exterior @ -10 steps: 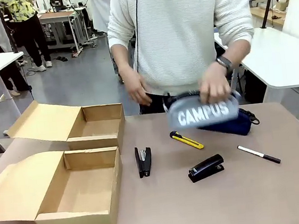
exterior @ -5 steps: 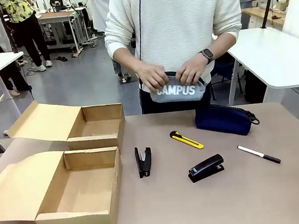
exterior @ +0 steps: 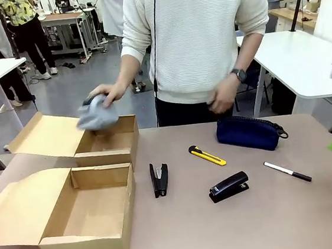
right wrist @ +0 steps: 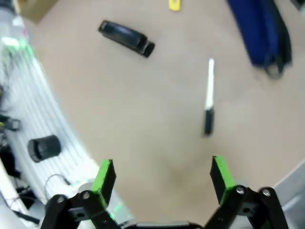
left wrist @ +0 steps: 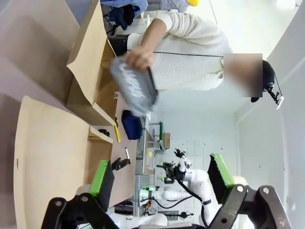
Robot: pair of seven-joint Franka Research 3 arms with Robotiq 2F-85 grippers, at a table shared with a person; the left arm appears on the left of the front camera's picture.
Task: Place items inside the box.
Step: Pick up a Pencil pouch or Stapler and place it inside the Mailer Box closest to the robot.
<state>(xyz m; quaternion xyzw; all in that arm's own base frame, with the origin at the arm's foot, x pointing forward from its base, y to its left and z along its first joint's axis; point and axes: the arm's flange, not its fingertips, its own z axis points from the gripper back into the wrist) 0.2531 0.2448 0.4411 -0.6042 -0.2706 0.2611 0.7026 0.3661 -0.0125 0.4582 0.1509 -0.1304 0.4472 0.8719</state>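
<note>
Since the earlier frame the grey zip pouch has travelled from the person's waist to above the far box, carried in one hand, while the right gripper has come in over the tabletop. Its fingers, like those of the left gripper, stand open with nothing between them. To lift the pen, which lies flat and off-centre ahead, the right fingers should probably centre over its barrel, straddle it crosswise and close low.
</note>
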